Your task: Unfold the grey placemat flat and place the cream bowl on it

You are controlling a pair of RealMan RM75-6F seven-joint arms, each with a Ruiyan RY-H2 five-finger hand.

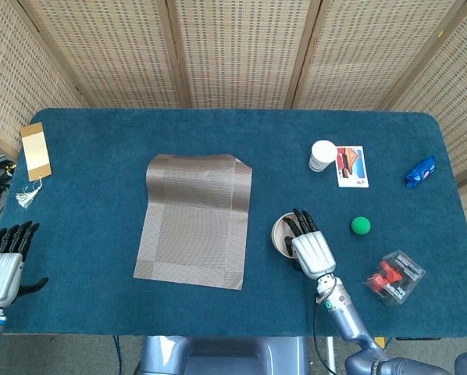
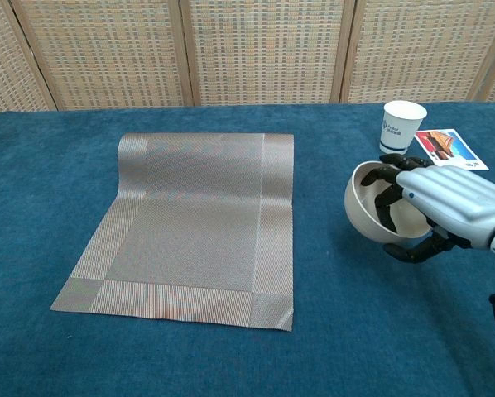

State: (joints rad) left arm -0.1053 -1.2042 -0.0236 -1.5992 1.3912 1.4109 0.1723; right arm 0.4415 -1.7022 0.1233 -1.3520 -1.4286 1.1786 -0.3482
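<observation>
- Holding the cream bowl [image 2: 378, 211] in my right hand [image 2: 450, 205], I have my fingers [image 2: 387, 201] hooked over its rim and down inside, thumb underneath; the bowl is tipped on its side, off the blue surface [image 1: 93, 195], to the right of the grey placemat [image 1: 196, 220] and not over it.
- My left hand [image 1: 5, 262] sits at the near left edge of the head view, fingers straight and slightly apart, holding nothing.
- To my near right lies a clear packet [image 1: 393, 276] with red pieces inside; any print on it is too small to read.
- The grey placemat lies mostly flat in the middle of the surface, but its far edge curls up into a roll in the chest view, and its far right corner looks clipped in the head view.
- A green ball [image 1: 361, 226] rests right of the bowl.
- Further back stands a white paper cup [image 2: 402, 126] with a small blue mark I cannot read, just beside a picture card [image 2: 449, 149] in red and blue.
- A blue object [image 1: 420, 171] lies by the far right edge.
- At the far left edge lies a tan card [image 1: 36, 151] with a white tassel [image 1: 26, 194].
</observation>
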